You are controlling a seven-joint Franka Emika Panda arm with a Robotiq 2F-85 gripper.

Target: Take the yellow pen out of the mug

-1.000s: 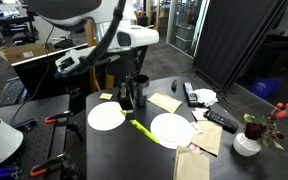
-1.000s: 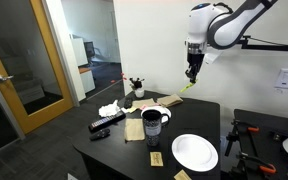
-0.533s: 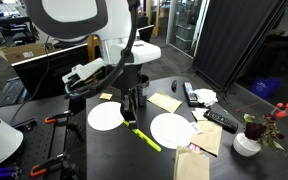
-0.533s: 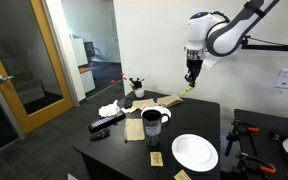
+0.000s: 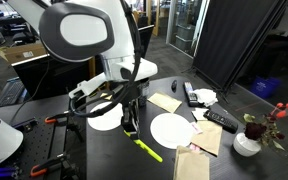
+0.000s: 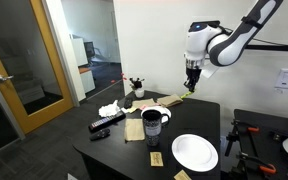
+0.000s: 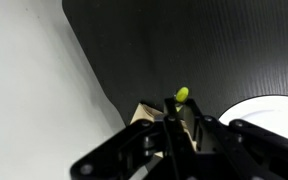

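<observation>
Yellow pen point(image 5: 149, 151) clamped in hand point(image 6: 191, 87), above table point(image 6: 200, 112), clear of mug point(image 6: 152, 123).

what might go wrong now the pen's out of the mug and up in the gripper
The gripper seems to pinch the yellow pen near one end, so it may tilt or slip out. It hangs close to the table edge in the wrist view; dropped there, it could roll off.

The arm point(image 6: 229, 40) has swung lower since a second ago, carrying the pincer point(image 6: 190, 84) and the yellow pen point(image 6: 185, 91) clamped in it down closer to the bench point(image 6: 204, 118).
</observation>
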